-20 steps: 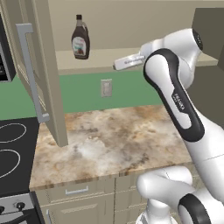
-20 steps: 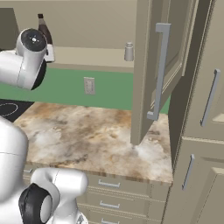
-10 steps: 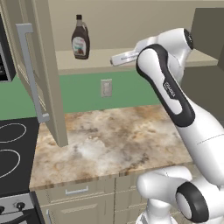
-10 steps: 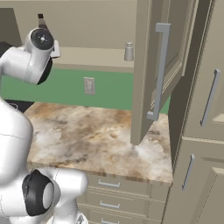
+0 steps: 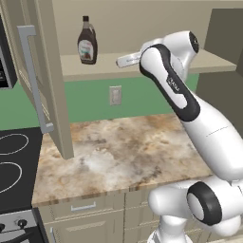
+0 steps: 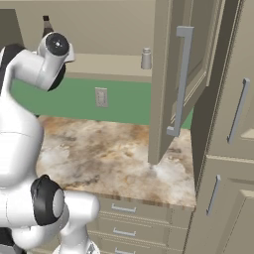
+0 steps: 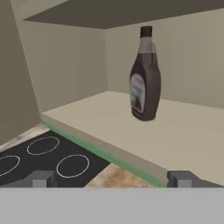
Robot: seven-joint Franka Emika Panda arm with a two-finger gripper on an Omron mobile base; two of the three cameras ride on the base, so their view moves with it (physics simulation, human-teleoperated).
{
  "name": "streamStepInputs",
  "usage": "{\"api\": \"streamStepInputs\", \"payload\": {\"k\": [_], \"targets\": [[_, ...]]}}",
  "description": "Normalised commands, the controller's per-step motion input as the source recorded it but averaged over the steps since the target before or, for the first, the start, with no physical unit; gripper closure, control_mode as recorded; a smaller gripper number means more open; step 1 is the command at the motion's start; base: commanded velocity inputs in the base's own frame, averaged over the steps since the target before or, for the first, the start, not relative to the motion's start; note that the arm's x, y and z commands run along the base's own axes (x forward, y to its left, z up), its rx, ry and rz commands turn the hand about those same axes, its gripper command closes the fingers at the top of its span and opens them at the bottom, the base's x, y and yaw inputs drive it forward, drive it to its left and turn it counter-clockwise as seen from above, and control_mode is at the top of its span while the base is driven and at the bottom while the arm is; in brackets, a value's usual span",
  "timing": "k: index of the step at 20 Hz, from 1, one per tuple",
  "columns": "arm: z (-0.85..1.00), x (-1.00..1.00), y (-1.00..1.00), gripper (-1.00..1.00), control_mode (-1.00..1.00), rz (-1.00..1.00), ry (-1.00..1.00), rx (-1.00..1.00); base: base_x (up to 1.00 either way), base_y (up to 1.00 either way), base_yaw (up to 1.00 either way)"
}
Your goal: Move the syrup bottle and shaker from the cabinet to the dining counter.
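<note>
Pincer (image 7: 112,177) open and empty, syrup bottle (image 7: 145,74) upright at 1 o'clock on cabinet shelf (image 7: 183,140); risk: off-centre approach clips tall bottle, toppling it.

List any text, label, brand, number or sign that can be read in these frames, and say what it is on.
None can be read.
Syrup bottle label: white with red and teal marks, too blurred to read as words.
Stove front panel: small marks beside the knobs, too small to read.
Shaker, wall outlet and cabinet doors: no text on them.
</note>
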Motion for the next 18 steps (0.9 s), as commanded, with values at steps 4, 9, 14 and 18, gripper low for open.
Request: {"api": "streamStepInputs", "payload": {"k": [4, 9, 14, 18], "targets": [[0.01, 0.32, 0.14, -1.0, -1.0, 0.0, 0.0, 0.0, 0.0, 0.0, 0.0], [0.0, 0.28, 0.17, -1.0, -1.0, 0.0, 0.0, 0.0, 0.0, 0.0, 0.0], [0.0, 0.35, 0.09, -1.0, -1.0, 0.0, 0.02, 0.0, 0.0, 0.0, 0.0], [0.0, 0.38, 0.0, -1.0, -1.0, 0.0, 0.02, 0.0, 0.0, 0.0, 0.0]]}}
